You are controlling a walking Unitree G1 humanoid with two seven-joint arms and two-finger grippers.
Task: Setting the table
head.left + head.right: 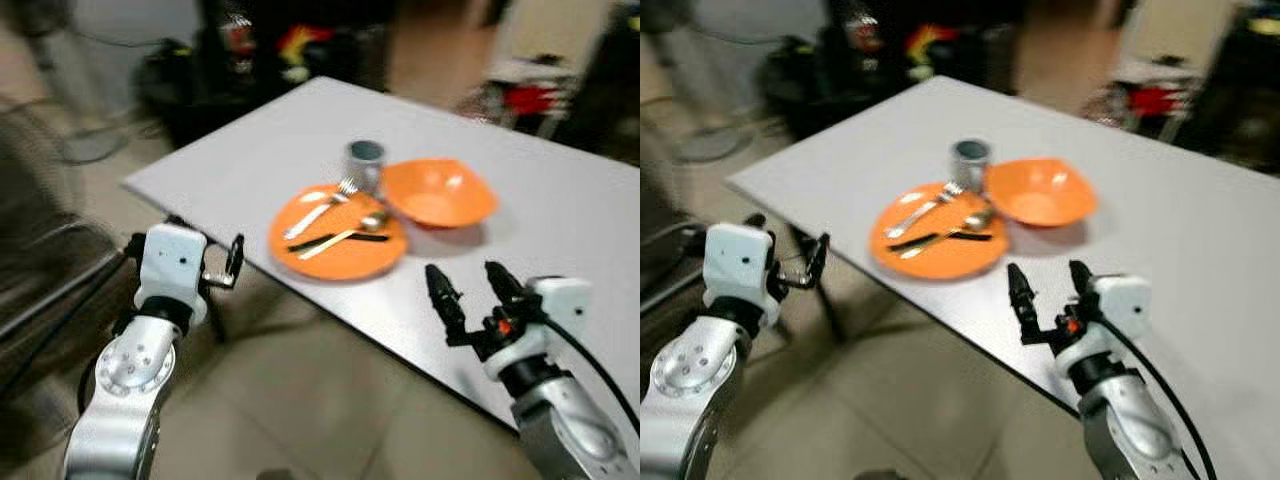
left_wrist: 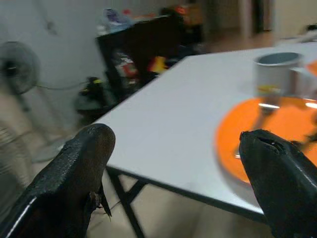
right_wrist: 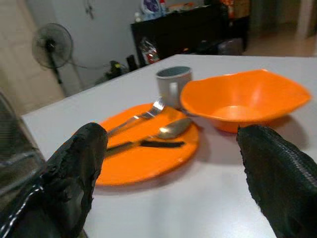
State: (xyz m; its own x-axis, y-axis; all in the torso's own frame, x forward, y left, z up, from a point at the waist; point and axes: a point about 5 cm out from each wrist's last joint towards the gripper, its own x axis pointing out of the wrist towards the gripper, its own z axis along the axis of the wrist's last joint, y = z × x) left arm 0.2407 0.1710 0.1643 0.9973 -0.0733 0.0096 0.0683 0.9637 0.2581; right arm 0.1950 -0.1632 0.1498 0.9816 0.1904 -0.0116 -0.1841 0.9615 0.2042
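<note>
There's the white table [image 1: 300, 130], running off at an angle, and on it an orange plate [image 1: 338, 236] close to the near edge. A fork [image 1: 320, 208] lies across the plate's left half, a spoon [image 1: 345, 234] beside it to the right, and a dark-handled piece, probably a knife [image 1: 338, 239] though the blur makes it hard to be sure, crosses under the spoon. Just beyond the plate stands a grey mug [image 1: 365, 163], and right of the mug, touching it or nearly so, an orange bowl [image 1: 438, 192] whose rim overlaps the plate's far right edge.

The right gripper [image 1: 472, 290] hangs over the table's near edge, right of the plate, fingers spread wide and holding nothing, pointed at the plate and bowl. The left gripper [image 2: 173, 178] hovers off the table's left corner, above the tiled floor [image 1: 300, 400], its fingers also apart and empty. A standing fan [image 3: 52, 47] sits far back by the wall.
</note>
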